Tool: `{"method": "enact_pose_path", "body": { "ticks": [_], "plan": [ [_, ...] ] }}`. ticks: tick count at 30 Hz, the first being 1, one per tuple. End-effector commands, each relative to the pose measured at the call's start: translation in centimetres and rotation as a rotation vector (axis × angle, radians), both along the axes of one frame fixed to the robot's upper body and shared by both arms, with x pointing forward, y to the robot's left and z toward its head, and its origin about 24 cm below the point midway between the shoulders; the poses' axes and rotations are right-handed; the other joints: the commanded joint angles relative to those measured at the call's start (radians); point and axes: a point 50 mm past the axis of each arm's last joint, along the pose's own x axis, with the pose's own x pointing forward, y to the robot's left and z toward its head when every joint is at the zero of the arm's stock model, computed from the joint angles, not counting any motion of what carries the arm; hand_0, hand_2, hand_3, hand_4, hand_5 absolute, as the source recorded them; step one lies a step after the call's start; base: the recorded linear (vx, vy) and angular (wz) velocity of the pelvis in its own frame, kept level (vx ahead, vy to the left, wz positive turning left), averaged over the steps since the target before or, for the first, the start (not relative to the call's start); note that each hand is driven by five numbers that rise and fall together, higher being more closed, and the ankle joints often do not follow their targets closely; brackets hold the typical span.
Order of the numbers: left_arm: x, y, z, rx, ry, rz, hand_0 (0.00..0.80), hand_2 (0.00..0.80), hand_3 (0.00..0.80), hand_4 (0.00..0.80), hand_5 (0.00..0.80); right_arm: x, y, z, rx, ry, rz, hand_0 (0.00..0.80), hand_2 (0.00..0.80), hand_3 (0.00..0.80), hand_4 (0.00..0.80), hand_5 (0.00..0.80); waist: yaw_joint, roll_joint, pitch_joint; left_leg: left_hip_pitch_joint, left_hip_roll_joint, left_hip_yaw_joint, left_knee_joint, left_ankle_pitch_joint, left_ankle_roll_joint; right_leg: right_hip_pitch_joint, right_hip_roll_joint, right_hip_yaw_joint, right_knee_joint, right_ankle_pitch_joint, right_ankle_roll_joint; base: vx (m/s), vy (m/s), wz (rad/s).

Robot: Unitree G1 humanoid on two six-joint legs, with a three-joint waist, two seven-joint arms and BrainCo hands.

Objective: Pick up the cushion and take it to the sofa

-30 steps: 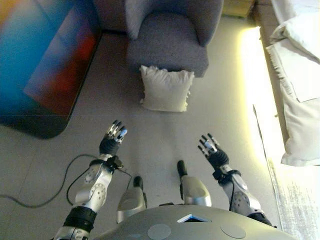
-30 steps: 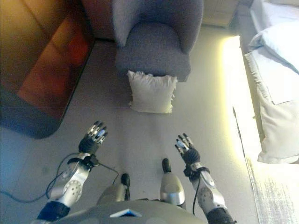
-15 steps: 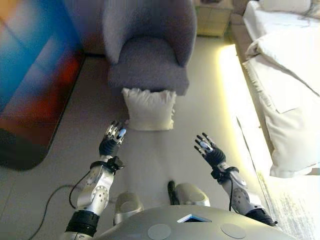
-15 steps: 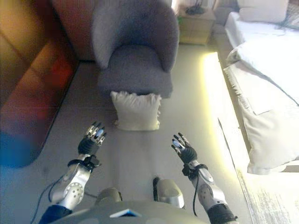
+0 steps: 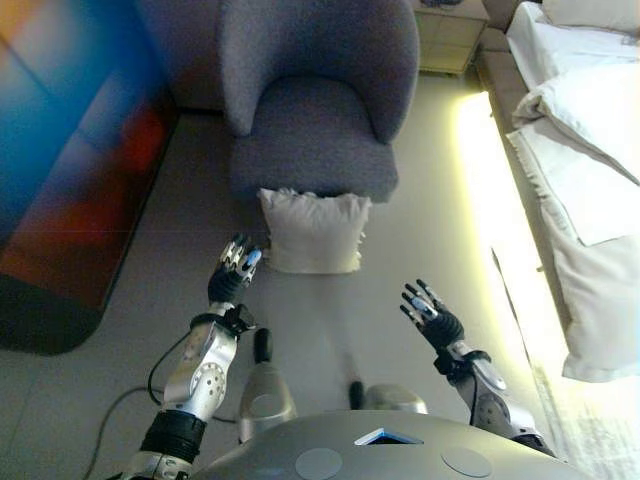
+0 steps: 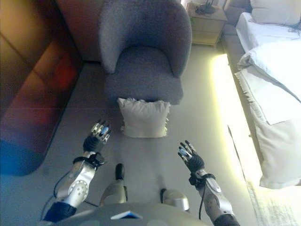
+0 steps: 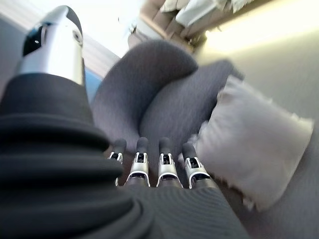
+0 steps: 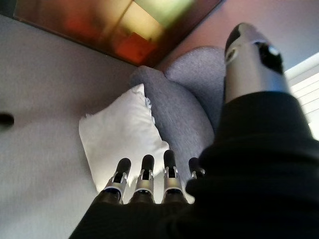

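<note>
White and a bit rumpled, the cushion [image 5: 315,231] lies on the floor [image 5: 420,250], leaning against the near edge of the grey armchair [image 5: 315,110]. Both hands are raised short of it with fingers spread and nothing in them: the left hand [image 5: 232,276] is just beside its left corner, the right hand [image 5: 430,316] nearer and off to the right. Nothing is picked up yet, so I'd say the grasp, the lift and the carry all remain.
</note>
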Motion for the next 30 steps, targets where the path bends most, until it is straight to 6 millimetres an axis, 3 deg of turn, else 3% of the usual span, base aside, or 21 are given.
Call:
{"method": "enact_pose_path", "body": {
  "ticks": [1,2,3,4,5,7,11,14,17,19,21,23,25,30],
  "plan": [
    [0.2,-0.4,1.2,-0.038,-0.109,-0.018,0.000,0.000,0.000,0.000,0.000,1.2,-0.3,1.8,-0.005,-0.121,0.001,0.000,0.000,0.000,0.000,0.000,-0.013,0.022,-0.020,-0.090,0.070,0.057,-0.144,0.170,0.001,0.027,0.063,-0.061,-0.026,0.037,-0.030,0.265,0.123,0.01],
    [0.3,-0.3,1.2,-0.043,-0.107,-0.027,0.000,0.000,0.000,0.000,0.000,1.4,-0.1,2.0,-0.009,-0.122,-0.006,0.000,0.000,0.000,0.000,0.000,-0.018,0.023,-0.017,-0.069,0.067,0.113,-0.098,0.150,0.020,0.030,0.053,-0.082,-0.001,0.025,-0.032,0.256,0.128,0.08],
    [0.3,-0.2,1.2,-0.044,-0.107,-0.032,0.000,0.000,0.000,0.000,0.000,1.5,0.0,2.0,-0.009,-0.123,-0.011,0.000,0.000,0.000,0.000,0.000,-0.021,0.018,-0.016,-0.067,0.055,0.124,-0.053,0.126,0.033,0.032,0.042,-0.091,0.020,0.014,-0.031,0.330,0.174,0.17],
    [0.1,-0.2,1.2,-0.043,-0.100,-0.025,0.000,0.000,0.000,0.000,0.000,1.6,0.2,2.1,-0.010,-0.118,-0.009,0.000,0.000,0.000,0.000,0.000,-0.012,0.017,-0.018,-0.069,0.033,0.081,-0.021,0.098,0.042,0.028,0.033,-0.085,0.049,0.007,-0.027,0.229,0.122,0.19],
    [0.1,-0.2,1.3,-0.041,-0.098,-0.021,0.000,0.000,0.000,0.000,0.000,1.6,0.3,2.1,-0.010,-0.116,-0.008,0.000,0.000,0.000,0.000,0.000,-0.007,0.017,-0.019,-0.072,0.026,0.059,-0.011,0.104,0.037,0.029,0.031,-0.082,0.054,0.008,-0.023,0.297,0.158,-0.05],
    [0.2,-0.1,1.3,-0.029,-0.105,-0.015,0.000,0.000,0.000,0.000,0.000,2.3,0.7,2.3,0.007,-0.122,0.004,0.000,0.000,0.000,0.000,0.000,0.002,0.017,-0.020,-0.069,-0.007,0.030,0.071,0.067,0.055,0.009,0.015,-0.070,0.102,0.017,-0.009,0.329,0.155,-0.33],
    [0.3,0.7,1.5,0.012,-0.091,-0.037,0.000,0.000,0.000,0.000,0.000,2.3,1.0,2.1,0.020,-0.122,-0.004,0.000,0.000,0.000,0.000,0.000,0.005,0.003,-0.045,-0.035,-0.066,0.045,0.104,-0.012,0.104,-0.029,-0.039,-0.084,0.197,0.085,0.043,0.316,0.144,-0.10],
    [0.2,0.8,1.6,0.039,-0.090,-0.049,0.000,0.000,0.000,0.000,0.000,2.4,1.5,2.0,0.035,-0.121,-0.026,0.000,0.000,0.000,0.000,0.000,0.011,0.005,-0.064,-0.003,-0.102,0.047,0.083,-0.038,0.141,-0.057,-0.067,-0.096,0.305,0.147,0.067,0.269,0.184,0.05],
    [0.4,0.7,1.8,0.027,-0.099,-0.056,0.000,0.000,0.000,0.000,0.000,2.5,2.2,1.9,0.032,-0.125,-0.042,0.000,0.000,0.000,0.000,0.000,0.018,0.033,-0.071,0.023,-0.136,0.038,0.088,-0.084,0.191,-0.135,-0.085,-0.114,0.589,0.212,0.053,0.205,0.258,0.07],
    [0.6,0.6,1.9,0.040,-0.098,-0.065,0.000,0.000,0.000,0.000,0.000,2.2,2.6,1.8,0.023,-0.113,-0.056,0.000,0.000,0.000,0.000,0.000,0.010,0.055,-0.062,0.043,-0.145,0.026,0.119,-0.123,0.203,-0.221,-0.087,-0.112,0.763,0.222,0.023,0.192,0.266,0.16],
    [0.6,0.5,1.9,0.046,-0.099,-0.075,0.000,0.000,0.000,0.000,0.000,1.9,2.7,1.4,0.024,-0.100,-0.061,0.000,0.000,0.000,0.000,0.000,-0.007,0.063,-0.046,0.074,-0.154,0.016,0.153,-0.151,0.209,-0.326,-0.089,-0.111,0.830,0.239,0.001,0.177,0.200,0.32],
    [0.7,0.7,2.0,0.041,-0.104,-0.083,0.000,0.000,0.000,0.000,0.000,1.4,2.3,1.1,0.016,-0.088,-0.061,0.000,0.000,0.000,0.000,0.000,-0.028,0.057,-0.038,0.105,-0.162,0.009,0.161,-0.163,0.203,-0.373,-0.092,-0.106,0.720,0.250,-0.004,0.202,0.064,0.16],
    [0.8,0.9,2.2,0.036,-0.107,-0.090,0.000,0.000,0.000,0.000,0.000,0.7,1.6,1.0,0.012,-0.078,-0.071,0.000,0.000,0.000,0.000,0.000,-0.052,0.036,-0.035,0.136,-0.174,0.001,0.154,-0.178,0.190,-0.370,-0.114,-0.092,0.488,0.277,0.014,0.276,-0.066,0.17],
    [0.4,0.6,2.1,0.022,-0.114,-0.098,0.000,0.000,0.000,0.000,0.000,0.4,0.5,1.2,0.011,-0.071,-0.082,0.000,0.000,0.000,0.000,0.000,-0.108,-0.035,-0.026,0.208,-0.200,-0.021,0.152,-0.258,0.156,-0.346,-0.172,-0.022,-0.061,0.415,0.116,0.335,-0.157,0.46]
  ]
}}
